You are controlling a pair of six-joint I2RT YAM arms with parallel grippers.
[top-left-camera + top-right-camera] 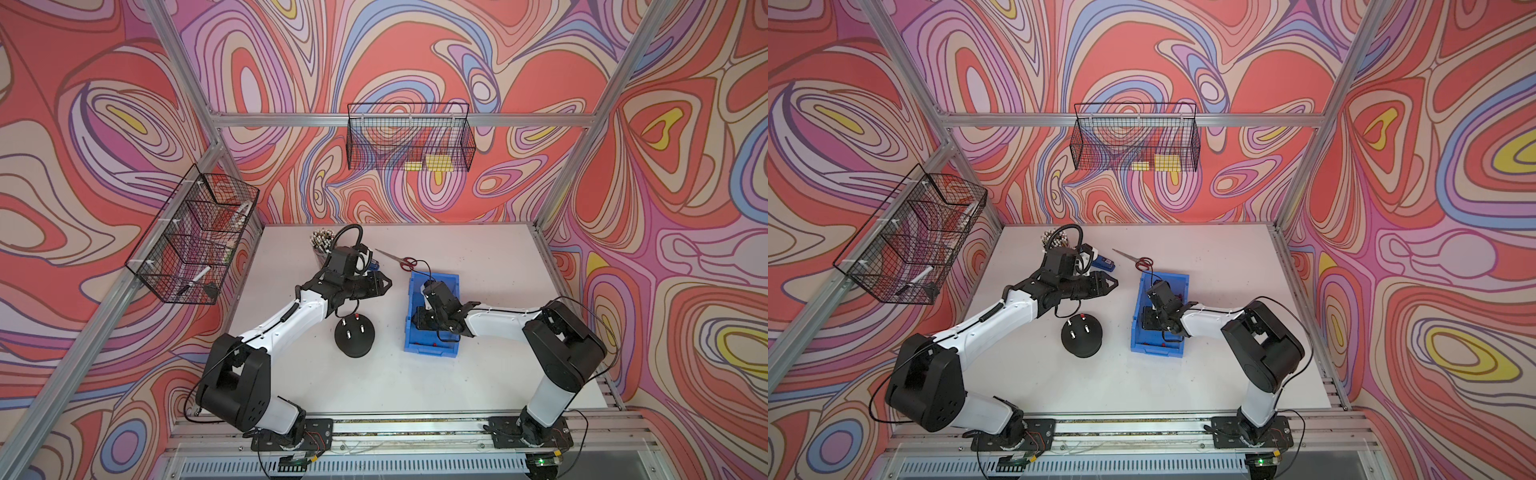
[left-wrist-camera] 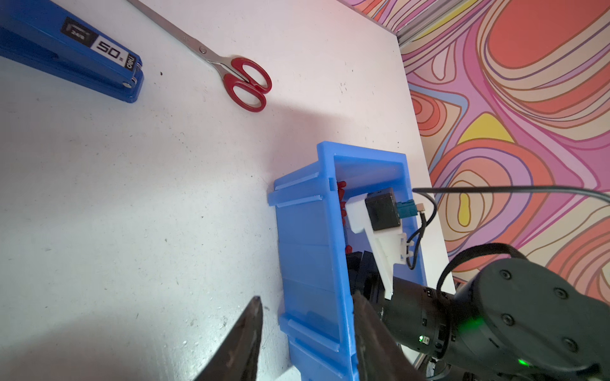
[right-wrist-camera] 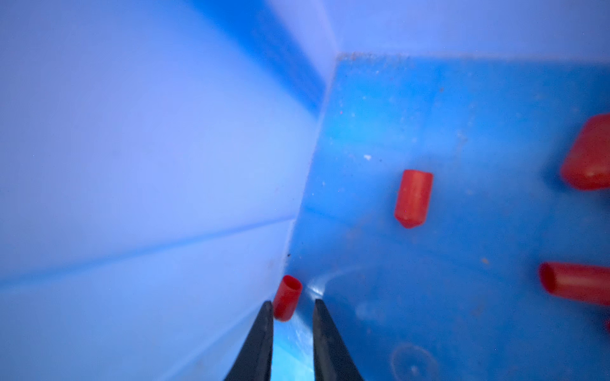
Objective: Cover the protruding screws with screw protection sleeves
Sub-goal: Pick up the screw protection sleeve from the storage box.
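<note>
Here, red sleeve [image 3: 288,297] just beyond parted right tool [image 3: 293,303], in bin [image 3: 132,165]

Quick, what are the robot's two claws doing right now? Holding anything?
Left gripper: open, holding nothing.
Right gripper: open inside the blue plastic bin; a small red cylindrical plastic sleeve lies at its tips, not gripped.
</note>
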